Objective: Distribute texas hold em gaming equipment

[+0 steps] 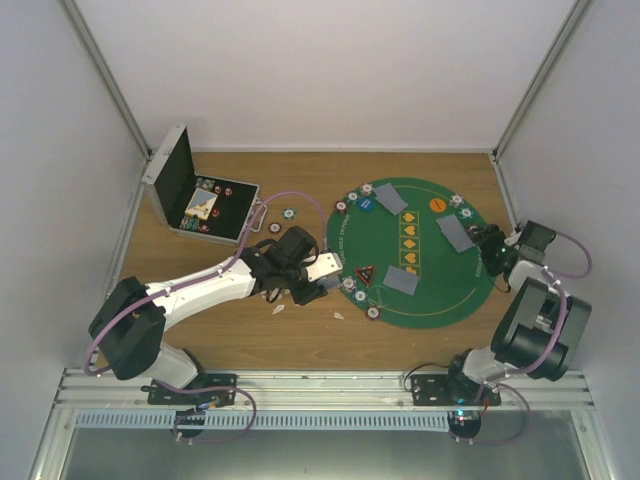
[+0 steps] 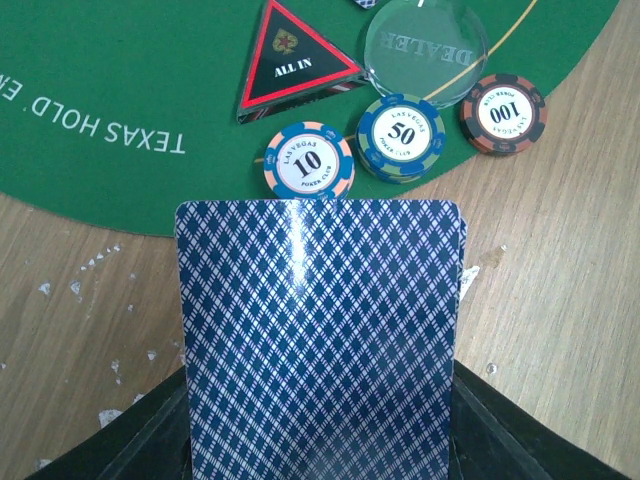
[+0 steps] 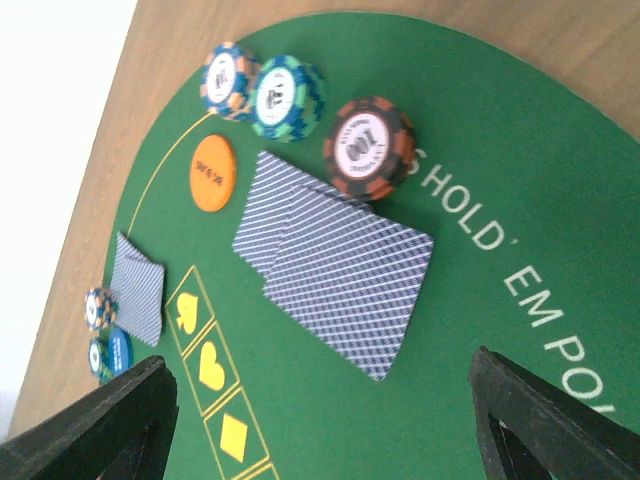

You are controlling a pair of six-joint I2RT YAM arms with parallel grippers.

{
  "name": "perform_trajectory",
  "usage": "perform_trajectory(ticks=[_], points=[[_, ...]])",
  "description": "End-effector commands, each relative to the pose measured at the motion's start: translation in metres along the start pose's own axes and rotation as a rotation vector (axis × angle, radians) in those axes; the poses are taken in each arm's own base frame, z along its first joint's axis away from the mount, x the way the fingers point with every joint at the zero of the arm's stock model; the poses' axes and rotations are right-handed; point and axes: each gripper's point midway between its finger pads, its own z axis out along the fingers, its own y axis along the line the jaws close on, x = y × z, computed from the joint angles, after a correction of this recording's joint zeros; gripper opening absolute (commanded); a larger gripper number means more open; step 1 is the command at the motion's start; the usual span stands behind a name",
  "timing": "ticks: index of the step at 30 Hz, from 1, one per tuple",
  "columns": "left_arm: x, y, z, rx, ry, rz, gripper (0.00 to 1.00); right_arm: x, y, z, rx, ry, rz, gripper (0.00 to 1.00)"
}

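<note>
Texas hold em gaming equipment (image 1: 402,281) is mostly sitting spread around a round green felt mat (image 1: 440,290) that's lying on the wooden table (image 1: 200,320).

A blue diamond-backed playing card (image 2: 320,340) is getting pinched in the left gripper (image 2: 320,445), jaws only partly closed around it, right at the mat's near edge. Could be more than one card in there, can't tell.

Just past its far edge, a blue-and-orange 10 chip (image 2: 309,160), a blue-and-green 50 chip (image 2: 401,135) and a black-and-orange 100 chip (image 2: 503,113) are lying in a row. A red-and-black triangular ALL IN token (image 2: 295,62) and a clear round DEALER button (image 2: 425,48) are sitting right behind them. White crumbs (image 2: 90,265) are lying on the wood nearby.

On the other side, the right gripper (image 3: 320,425) is hovering with its fingers (image 3: 100,420) wide apart, nothing between them. Beyond it, two overlapping cards (image 3: 335,265) are lying face down on the felt. A brown-and-black chip (image 3: 368,147) is touching their corner, and an orange round button (image 3: 212,173) is sitting just beside them.

An open silver case (image 1: 195,195) is standing at the table's back left.
</note>
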Motion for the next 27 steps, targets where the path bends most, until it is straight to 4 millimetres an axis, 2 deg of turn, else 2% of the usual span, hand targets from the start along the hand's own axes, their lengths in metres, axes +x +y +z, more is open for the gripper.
perform_trajectory(ticks=[1, 3, 5, 6, 7, 9, 13, 16, 20, 24, 27], points=[[-0.015, 0.005, -0.008, -0.021, -0.061, 0.005, 0.57, 0.003, 0.023, -0.02, -0.022, 0.024, -0.131, 0.8], [-0.015, 0.005, -0.009, -0.022, -0.063, 0.007, 0.57, 0.019, 0.05, -0.02, -0.085, 0.089, -0.225, 0.8], [-0.016, 0.005, -0.009, -0.022, -0.066, 0.007, 0.57, 0.05, 0.082, -0.017, -0.159, 0.182, -0.334, 0.81], [-0.016, 0.004, -0.009, -0.02, -0.066, 0.007, 0.57, 0.07, 0.098, -0.015, -0.203, 0.239, -0.386, 0.81], [-0.016, 0.004, -0.009, -0.017, -0.068, 0.007, 0.57, 0.1, 0.117, -0.015, -0.268, 0.318, -0.45, 0.82], [-0.017, 0.003, -0.009, -0.011, -0.071, 0.004, 0.57, 0.146, 0.138, -0.019, -0.368, 0.443, -0.516, 0.82], [-0.017, 0.001, -0.009, -0.003, -0.075, 0.003, 0.57, 0.229, 0.161, -0.04, -0.5, 0.644, -0.653, 0.81], [-0.018, 0.0, -0.009, 0.003, -0.079, 0.003, 0.57, 0.274, 0.164, -0.056, -0.556, 0.757, -0.732, 0.81], [-0.019, 0.0, -0.009, 0.007, -0.085, 0.002, 0.57, 0.311, 0.161, -0.066, -0.579, 0.852, -0.783, 0.8], [-0.018, -0.001, -0.01, 0.009, -0.087, 0.002, 0.57, 0.326, 0.157, -0.059, -0.562, 0.894, -0.788, 0.75], [-0.019, -0.001, -0.01, 0.008, -0.087, 0.002, 0.57, 0.337, 0.161, -0.055, -0.564, 0.924, -0.804, 0.73]])
